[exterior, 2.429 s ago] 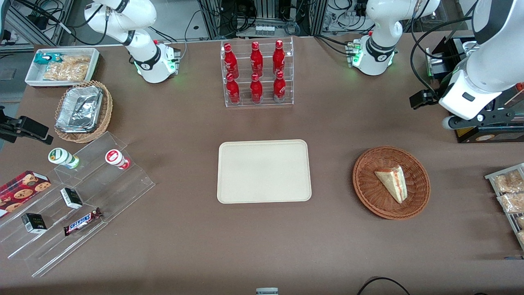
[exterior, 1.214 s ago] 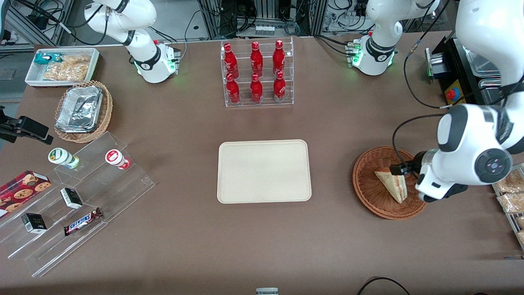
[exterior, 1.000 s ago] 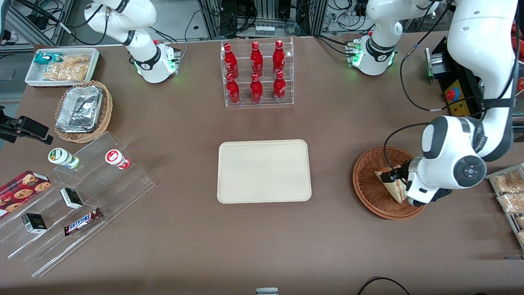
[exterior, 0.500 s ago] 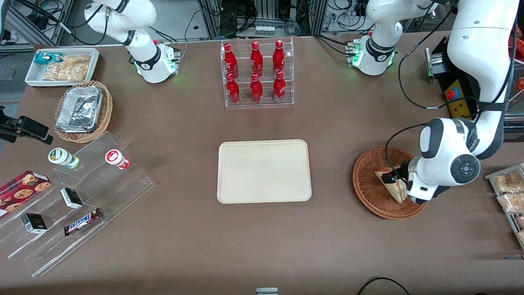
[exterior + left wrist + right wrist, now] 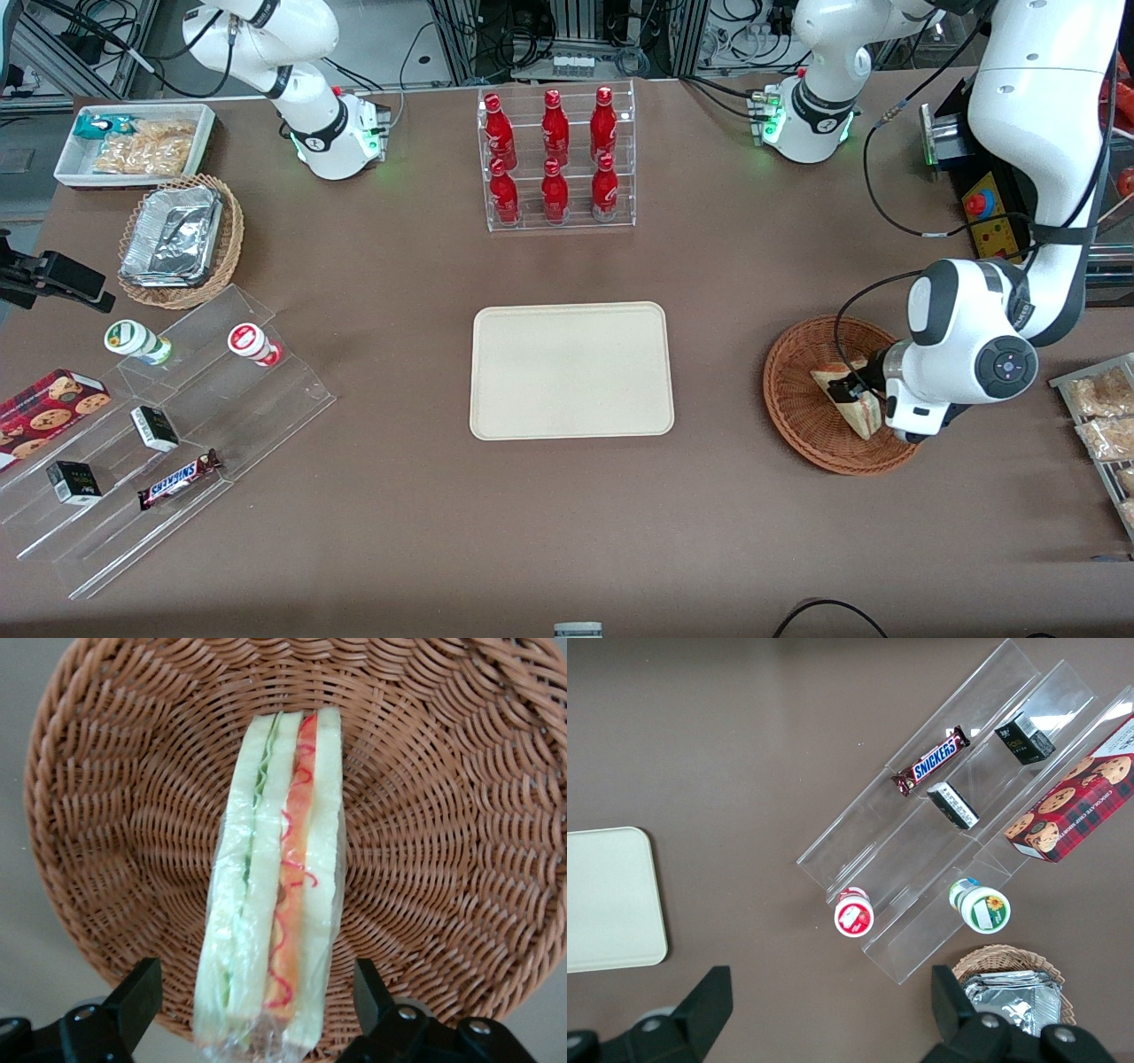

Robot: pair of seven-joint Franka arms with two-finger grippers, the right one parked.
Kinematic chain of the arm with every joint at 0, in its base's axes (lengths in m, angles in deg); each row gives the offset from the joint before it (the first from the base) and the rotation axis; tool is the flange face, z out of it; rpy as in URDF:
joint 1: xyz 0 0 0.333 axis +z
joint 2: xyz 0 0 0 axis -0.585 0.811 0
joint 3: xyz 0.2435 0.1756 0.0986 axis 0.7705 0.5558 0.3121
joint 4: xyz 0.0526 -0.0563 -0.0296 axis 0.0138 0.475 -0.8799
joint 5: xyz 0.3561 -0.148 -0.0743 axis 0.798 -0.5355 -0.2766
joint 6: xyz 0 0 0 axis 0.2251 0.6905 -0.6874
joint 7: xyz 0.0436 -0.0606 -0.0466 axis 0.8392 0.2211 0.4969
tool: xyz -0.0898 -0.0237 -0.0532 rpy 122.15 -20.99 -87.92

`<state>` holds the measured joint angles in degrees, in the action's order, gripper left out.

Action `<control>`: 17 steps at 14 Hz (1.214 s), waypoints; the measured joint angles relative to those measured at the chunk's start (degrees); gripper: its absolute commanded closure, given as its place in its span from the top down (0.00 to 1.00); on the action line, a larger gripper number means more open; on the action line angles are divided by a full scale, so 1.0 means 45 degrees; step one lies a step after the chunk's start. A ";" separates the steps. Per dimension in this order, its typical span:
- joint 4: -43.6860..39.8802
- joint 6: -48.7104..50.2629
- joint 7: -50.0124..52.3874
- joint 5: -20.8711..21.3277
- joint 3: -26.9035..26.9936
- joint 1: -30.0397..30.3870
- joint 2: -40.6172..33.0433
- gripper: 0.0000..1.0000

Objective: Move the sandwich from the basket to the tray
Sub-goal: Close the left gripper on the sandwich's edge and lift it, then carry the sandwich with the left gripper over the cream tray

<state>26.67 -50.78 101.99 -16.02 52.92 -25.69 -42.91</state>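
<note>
The task stands at its grasping stage: the sandwich lies in the basket, wrapped in clear film and resting on its side so that its cut edge, with green and red-orange filling, faces the wrist camera; the gripper is lowered into the basket with its fingers spread apart, one on each side of the wedge's broad end and not yet touching the bread; the closing, the lift and the carry to the tray all remain to be done; the tray sits bare at the table's centre, well apart from the basket, which lies toward the working arm's end. Containers elsewhere: a clear rack holding six red bottles, farther from the front camera than the tray; toward the parked arm's end, a tan wicker basket holding foil trays and a white bin of bagged snacks.
</note>
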 measured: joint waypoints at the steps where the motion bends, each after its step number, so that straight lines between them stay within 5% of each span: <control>1: 0.0000 -0.0048 0.0110 0.0000 -0.0001 0.0000 0.0066 0.43; 6: -0.0008 -0.0179 0.0320 0.0000 -0.0038 -0.0012 0.0104 0.17; 13: -0.0198 -0.0007 0.0313 0.0004 -0.0243 -0.0139 -0.0130 0.14; 17: -0.1861 0.1394 0.0350 -0.0030 -0.0362 -0.1716 -0.0423 0.14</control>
<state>18.30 -44.51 103.57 -16.16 51.29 -33.41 -44.81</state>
